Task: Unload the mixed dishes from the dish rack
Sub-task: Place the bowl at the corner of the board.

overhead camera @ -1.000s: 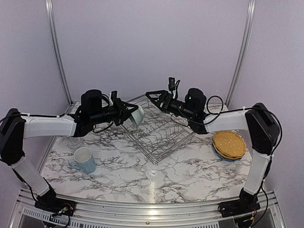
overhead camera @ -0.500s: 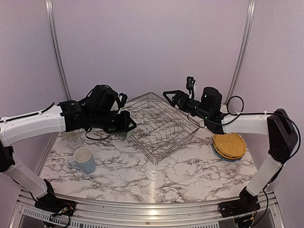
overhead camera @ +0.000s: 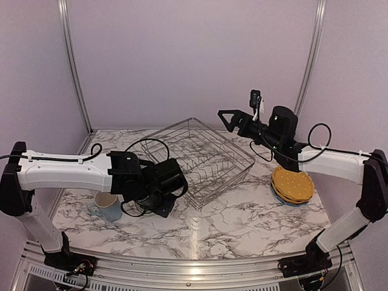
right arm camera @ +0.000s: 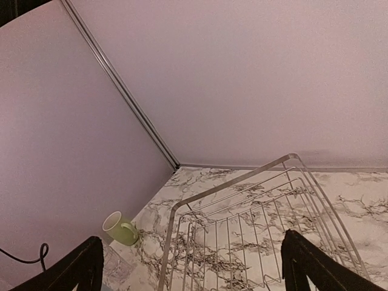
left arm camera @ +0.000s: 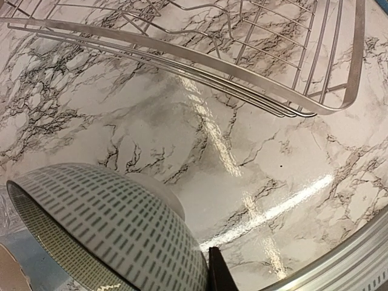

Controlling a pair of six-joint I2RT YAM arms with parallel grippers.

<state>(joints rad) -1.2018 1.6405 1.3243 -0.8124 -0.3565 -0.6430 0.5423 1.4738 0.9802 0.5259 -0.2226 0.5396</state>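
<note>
The left gripper hangs low over the table, just off the rack's near-left corner, its jaws drawn nearly together and pinching the bowl by the rim. The bowl is pale green with rows of small dashes and is tipped on its side, foot ring toward the rack. Whether it touches the marble I cannot tell, and only one dark finger shows beside it in the left wrist view. The right gripper is raised above the rack's far-right side with its jaws spread as wide as they go, holding and touching nothing (both fingers frame the wrist view from opposite edges). At the far left, the cup stands upright on the table, beyond the rack's far-left corner. The mug stands upright, mouth up, just left of the left gripper and partly under that arm. The rack sits mid-table, turned cornerwise, and through its wires only marble shows. To its right, apart from it, two yellow plates are stacked on a blue plate.
</note>
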